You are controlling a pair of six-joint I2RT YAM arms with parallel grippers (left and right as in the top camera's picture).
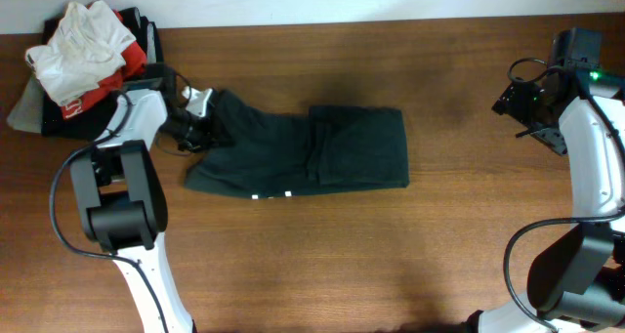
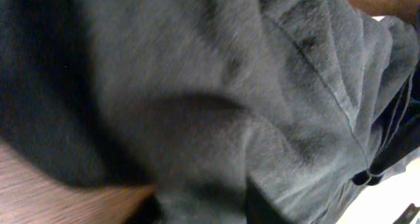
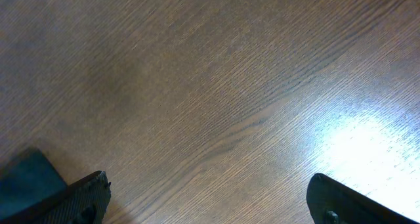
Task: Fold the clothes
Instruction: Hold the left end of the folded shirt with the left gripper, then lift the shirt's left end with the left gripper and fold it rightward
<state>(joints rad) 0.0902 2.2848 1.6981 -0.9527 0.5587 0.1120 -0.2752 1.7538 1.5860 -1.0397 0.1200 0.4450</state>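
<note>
The clothes [image 1: 332, 147], a charcoal-black T-shirt, lie folded into a long strip across the middle of the wooden table [image 1: 391, 255]. Small white marks show along the strip's near edge. My left gripper [image 1: 200, 126] is at the shirt's bunched left end. In the left wrist view dark cloth [image 2: 197, 86] fills the frame, and a fold of it is pinched at my left gripper [image 2: 203, 211]. My right gripper [image 1: 516, 101] hangs far to the right, apart from the shirt. In the right wrist view my right gripper [image 3: 209, 198] is open over bare wood, its fingers [image 3: 85, 198] wide apart.
A pile of other garments sits at the back left corner: a white cloth [image 1: 83, 45] on top, a red one [image 1: 98, 94] under it, and dark cloth beneath. It lies close behind my left arm. The table's far edge meets a white wall [image 1: 342, 1].
</note>
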